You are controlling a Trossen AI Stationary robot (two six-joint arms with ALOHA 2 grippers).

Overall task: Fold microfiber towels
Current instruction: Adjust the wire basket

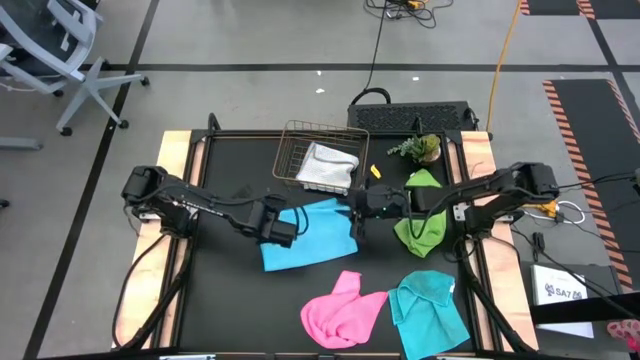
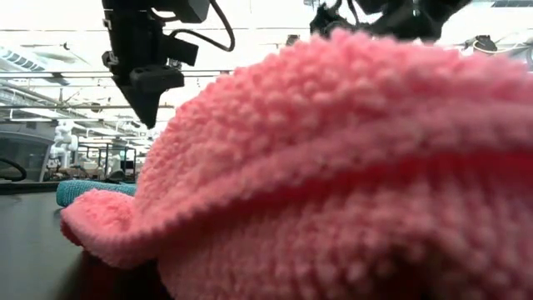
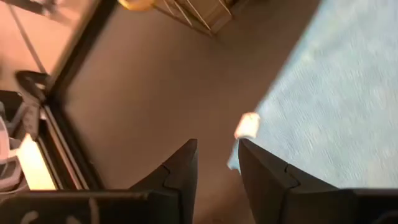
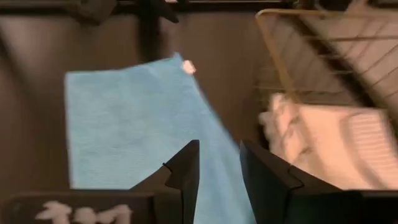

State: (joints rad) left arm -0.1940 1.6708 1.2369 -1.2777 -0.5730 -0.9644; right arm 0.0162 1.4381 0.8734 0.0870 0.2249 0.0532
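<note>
Two grippers hung over your blue towel point(image 1: 305, 235), spread flat at mid-table: the left gripper point(image 1: 293, 229) at its left edge, the right gripper point(image 1: 352, 212) at its right edge, each with fingers apart and holding nothing. The pink towel point(image 1: 343, 310) and a second blue towel point(image 1: 428, 308) lay crumpled nearer the front, the green towel point(image 1: 421, 222) under the right arm, the white towel point(image 1: 326, 167) in the wire basket point(image 1: 290, 150).

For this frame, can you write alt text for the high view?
Seen from above, a blue towel lies flat mid-table between the open left gripper and right gripper. A white towel sits in a wire basket; pink, green and cyan towels lie crumpled nearby.
</note>
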